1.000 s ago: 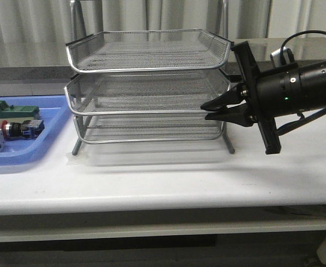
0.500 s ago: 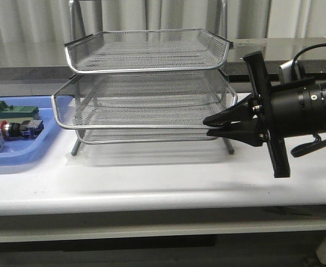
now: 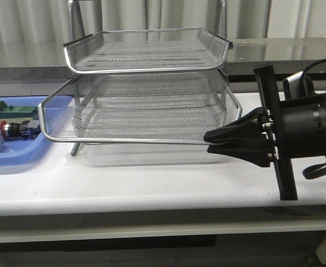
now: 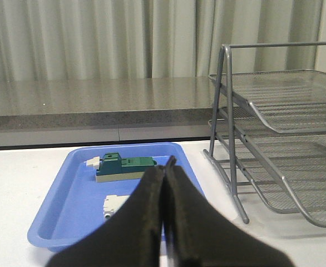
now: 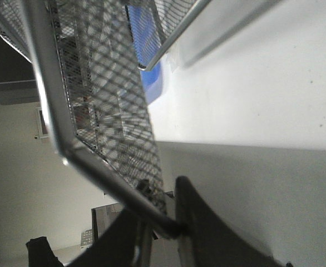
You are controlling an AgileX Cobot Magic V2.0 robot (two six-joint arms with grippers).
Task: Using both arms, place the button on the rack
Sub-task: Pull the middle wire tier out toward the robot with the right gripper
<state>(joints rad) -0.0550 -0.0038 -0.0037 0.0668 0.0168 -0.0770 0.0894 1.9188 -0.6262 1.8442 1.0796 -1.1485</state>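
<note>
Front view: right end effector (image 3: 210, 141) clamped on the front rim of the rack (image 3: 146, 83) middle tray, which sits slid out over the white counter (image 3: 152, 178); button (image 3: 19, 129) lies in the blue tray (image 3: 18, 153), far left. Left wrist view: left end effector (image 4: 167, 167) pressed together, holding nothing, above the blue tray (image 4: 74, 206). Right wrist view: fingers (image 5: 193, 222) pinch the tray's wire rim.

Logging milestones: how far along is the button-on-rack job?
Done: the rack's middle tray is pulled well forward. In hand: right claw is clamped on that tray's front rim. Left: the button sits untouched in the blue tray; left claw is shut, empty, above it.
</note>
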